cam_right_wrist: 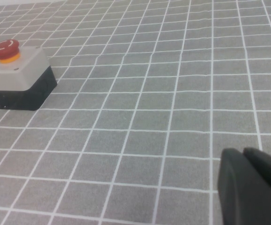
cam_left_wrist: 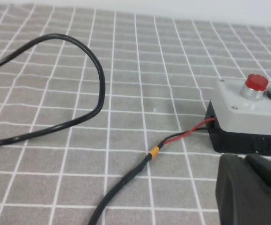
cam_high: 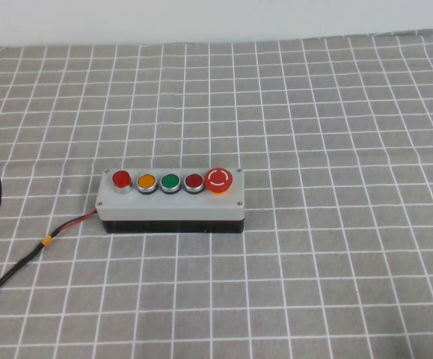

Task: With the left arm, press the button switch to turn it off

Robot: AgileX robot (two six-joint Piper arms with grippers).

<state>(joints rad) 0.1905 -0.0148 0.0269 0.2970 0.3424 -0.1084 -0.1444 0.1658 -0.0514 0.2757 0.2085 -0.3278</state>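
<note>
The button switch (cam_high: 121, 179) is a small raised bright-red dome at the left end of a row of five buttons on a grey box (cam_high: 173, 202) with a black base. The box stands mid-table on the checked cloth. In the left wrist view the button switch (cam_left_wrist: 256, 82) shows on the box (cam_left_wrist: 247, 107) ahead of my left gripper (cam_left_wrist: 245, 158). The left gripper is low over the cloth, short of the box, with its fingers together and empty. My right gripper (cam_right_wrist: 243, 152) is shut and empty, well to the right of the box (cam_right_wrist: 18, 75). Neither arm shows in the high view.
Beside the button switch sit a yellow (cam_high: 146, 182), a green (cam_high: 170, 182) and a darker red button (cam_high: 194, 181), then a large red mushroom button (cam_high: 220, 179). A red and black wire (cam_high: 72, 224) runs from the box's left end. A black cable loops on the cloth (cam_left_wrist: 95, 70).
</note>
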